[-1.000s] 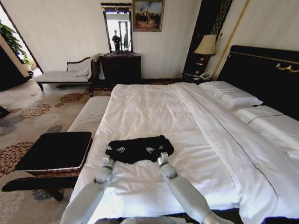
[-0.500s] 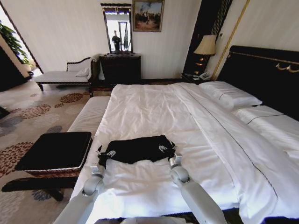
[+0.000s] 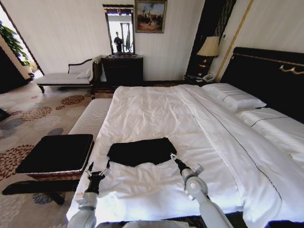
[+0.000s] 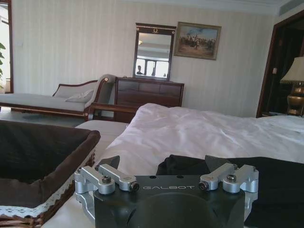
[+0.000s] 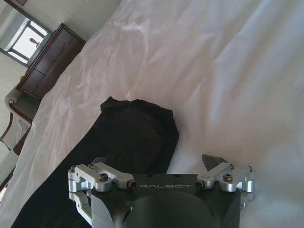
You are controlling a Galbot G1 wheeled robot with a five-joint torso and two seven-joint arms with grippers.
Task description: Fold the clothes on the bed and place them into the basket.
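The left (image 3: 96,173) gripper has pulled back toward six o'clock, jaws apart, while the right, also open, is low at the right end of the T-shirt (image 3: 140,150). It lies folded on the bed (image 3: 156,109); the basket (image 3: 54,154) at nine o'clock likely comes next.

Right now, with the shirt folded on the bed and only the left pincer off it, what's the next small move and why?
Probably bring only the right pincer in to the shirt and grip its right end. It lies folded on the bed, not yet in the basket beside the bed on the robot's left. The left pincer and right pincer are open and hold nothing.
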